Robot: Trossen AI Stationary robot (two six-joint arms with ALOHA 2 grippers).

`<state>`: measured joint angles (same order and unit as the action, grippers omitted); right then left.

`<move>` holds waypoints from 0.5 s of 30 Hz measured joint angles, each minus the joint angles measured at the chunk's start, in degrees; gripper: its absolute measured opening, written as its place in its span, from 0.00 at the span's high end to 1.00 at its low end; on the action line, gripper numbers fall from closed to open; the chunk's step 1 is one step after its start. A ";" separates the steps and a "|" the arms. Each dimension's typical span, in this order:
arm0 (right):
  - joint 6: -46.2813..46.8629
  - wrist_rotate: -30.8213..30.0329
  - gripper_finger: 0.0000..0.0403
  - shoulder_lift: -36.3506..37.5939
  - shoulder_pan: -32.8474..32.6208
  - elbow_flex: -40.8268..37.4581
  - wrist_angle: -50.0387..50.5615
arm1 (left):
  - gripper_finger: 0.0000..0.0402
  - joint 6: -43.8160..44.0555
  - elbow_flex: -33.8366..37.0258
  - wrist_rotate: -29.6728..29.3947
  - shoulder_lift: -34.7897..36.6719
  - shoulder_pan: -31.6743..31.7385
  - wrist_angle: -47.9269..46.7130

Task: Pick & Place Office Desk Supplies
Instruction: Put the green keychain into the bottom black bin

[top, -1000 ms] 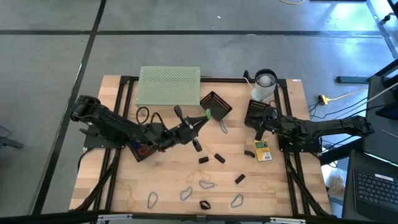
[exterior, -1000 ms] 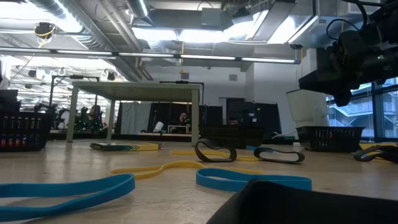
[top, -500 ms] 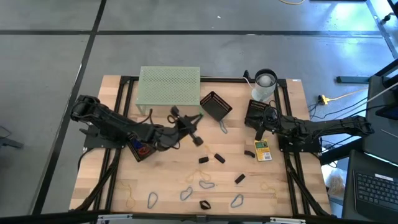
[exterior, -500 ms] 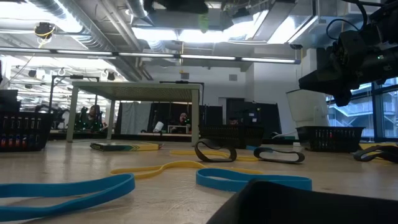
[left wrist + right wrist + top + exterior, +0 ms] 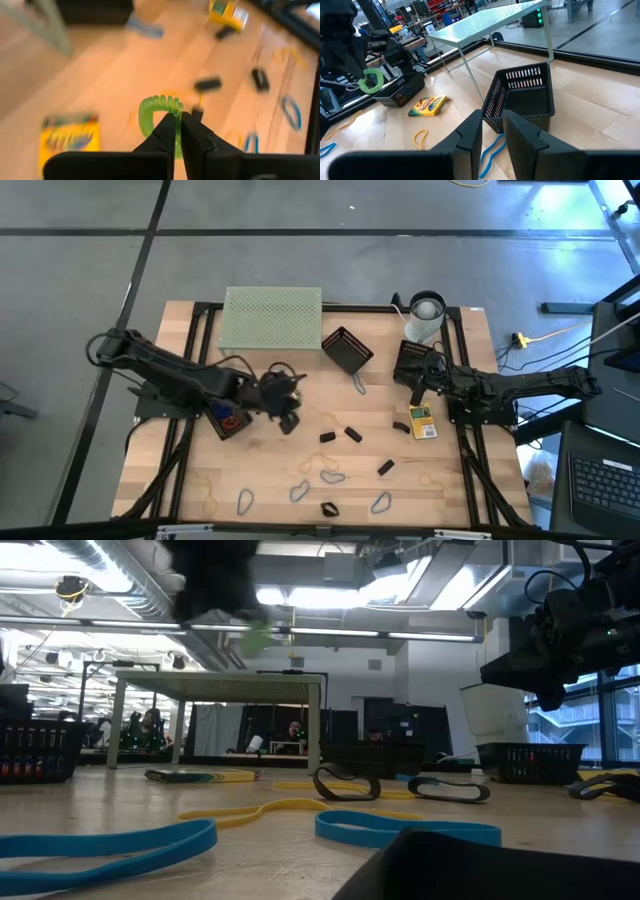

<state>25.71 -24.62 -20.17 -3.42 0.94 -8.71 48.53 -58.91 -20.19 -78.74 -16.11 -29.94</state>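
My left gripper (image 5: 289, 406) hangs over the table's left middle, shut on a green coiled loop (image 5: 151, 108); the right wrist view shows that loop (image 5: 371, 80) in the air as well. One yellow crayon box (image 5: 67, 137) lies on the wood below it, and another (image 5: 423, 422) lies by my right arm. Black clips (image 5: 352, 433), blue loops (image 5: 330, 477) and tan rubber bands (image 5: 210, 500) lie flat on the near half. My right gripper (image 5: 492, 125) waits at the right, slightly open, with nothing between its fingers. My left gripper pinches the green loop's coiled rim (image 5: 169, 107) between its two fingertips. The fingers slant down toward the table. The loop is lifted clear of the table and stands out past the fingertips.
A pale green perforated stand (image 5: 272, 318) sits at the far left. A black basket (image 5: 347, 350) is beside it, another basket (image 5: 415, 360) and a white cup (image 5: 425, 315) are at the far right, and a third basket (image 5: 225, 420) is under my left arm.
My left gripper has carried the green loop away from the black basket beside the stand, toward the table's left and near edges and downward. It has rolled about its own line and tipped to slant down. It has stayed shut on the loop.
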 joint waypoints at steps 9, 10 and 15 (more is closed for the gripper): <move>0.02 0.00 0.80 -0.02 0.00 0.00 0.00 | 0.98 18.83 -0.01 1.38 5.23 -8.65 -30.25; 0.02 0.00 0.80 -0.02 0.00 -0.01 0.00 | 0.98 21.62 -0.01 2.10 5.23 -9.41 -33.41; 0.04 0.00 0.80 -0.01 0.00 0.00 -0.01 | 0.97 27.70 1.96 4.25 4.86 -11.71 -42.62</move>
<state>25.76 -24.62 -20.17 -3.42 0.94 -8.72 76.22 -56.95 -15.94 -73.89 -27.82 -72.56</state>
